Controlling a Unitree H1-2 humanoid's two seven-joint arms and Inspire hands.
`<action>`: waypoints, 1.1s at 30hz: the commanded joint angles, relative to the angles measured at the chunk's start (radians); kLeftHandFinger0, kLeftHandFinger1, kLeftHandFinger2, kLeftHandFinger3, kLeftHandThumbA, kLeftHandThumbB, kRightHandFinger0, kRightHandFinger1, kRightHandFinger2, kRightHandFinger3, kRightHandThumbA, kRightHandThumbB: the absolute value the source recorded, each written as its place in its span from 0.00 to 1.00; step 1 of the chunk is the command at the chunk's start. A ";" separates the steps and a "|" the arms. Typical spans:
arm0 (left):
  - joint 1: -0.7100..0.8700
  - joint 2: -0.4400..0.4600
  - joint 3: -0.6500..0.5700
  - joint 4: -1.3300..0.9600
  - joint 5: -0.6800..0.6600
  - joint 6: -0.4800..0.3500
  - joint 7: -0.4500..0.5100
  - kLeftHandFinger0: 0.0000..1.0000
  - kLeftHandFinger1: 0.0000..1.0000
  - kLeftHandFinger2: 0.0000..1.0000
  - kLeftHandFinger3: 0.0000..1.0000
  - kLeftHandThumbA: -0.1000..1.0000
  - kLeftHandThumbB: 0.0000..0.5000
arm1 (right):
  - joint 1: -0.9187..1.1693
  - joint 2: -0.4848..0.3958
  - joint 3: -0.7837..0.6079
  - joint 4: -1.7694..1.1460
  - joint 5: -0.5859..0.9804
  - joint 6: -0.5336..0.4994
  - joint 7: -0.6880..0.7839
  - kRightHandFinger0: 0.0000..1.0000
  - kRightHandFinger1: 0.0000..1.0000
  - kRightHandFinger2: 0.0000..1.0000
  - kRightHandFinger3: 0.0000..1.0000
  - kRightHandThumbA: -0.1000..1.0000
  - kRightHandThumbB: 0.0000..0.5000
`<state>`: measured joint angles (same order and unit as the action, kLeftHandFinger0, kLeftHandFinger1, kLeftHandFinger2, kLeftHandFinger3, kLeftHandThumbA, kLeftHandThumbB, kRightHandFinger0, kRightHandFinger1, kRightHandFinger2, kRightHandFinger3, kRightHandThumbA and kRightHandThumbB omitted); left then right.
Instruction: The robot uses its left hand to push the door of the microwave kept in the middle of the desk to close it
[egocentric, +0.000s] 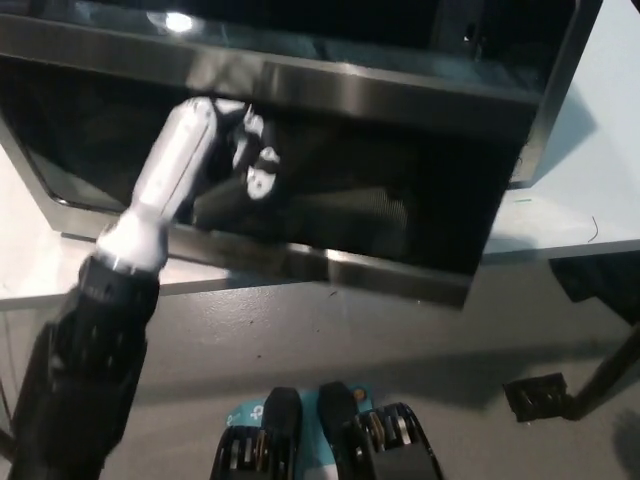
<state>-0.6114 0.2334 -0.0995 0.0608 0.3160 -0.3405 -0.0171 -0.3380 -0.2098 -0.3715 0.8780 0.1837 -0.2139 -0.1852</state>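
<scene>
Pressing on the microwave door (330, 200), white left robot hand (225, 150), fingers curled against its dark glass, gripping nothing

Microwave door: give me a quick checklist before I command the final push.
1. Left hand against the microwave door: ok, its fingers rest on the dark glass near the top rail.
2. Door shut flush: no; it is still ajar, and its lower right corner overhangs the desk edge.
3. Latch side by the control panel free of obstruction: ok, nothing shows there.
4. Right hand out of the way: ok, not in view.
5. Desk in front of the door free of objects: ok.
</scene>
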 joint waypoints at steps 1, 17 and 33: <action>-0.126 0.025 0.019 0.132 0.061 -0.101 0.070 0.00 0.00 0.00 0.09 0.00 0.06 | -0.007 0.001 -0.016 -0.016 0.031 -0.059 -0.001 0.59 0.58 0.60 0.63 0.14 0.41; -0.266 0.048 0.026 0.381 0.181 -0.112 0.188 0.00 0.00 0.00 0.06 0.00 0.11 | -0.003 0.012 -0.022 -0.008 0.038 -0.040 0.000 0.54 0.55 0.60 0.68 0.10 0.31; 0.252 0.039 0.054 -0.291 0.094 -0.120 0.111 0.00 0.00 0.00 0.04 0.00 0.05 | -0.014 0.007 -0.015 -0.024 0.036 -0.033 -0.008 0.62 0.60 0.63 0.68 0.15 0.37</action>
<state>-0.4867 0.2635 -0.0808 -0.0011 0.4653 -0.4656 0.1018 -0.3292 -0.1862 -0.3797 0.8793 0.2040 -0.2200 -0.1859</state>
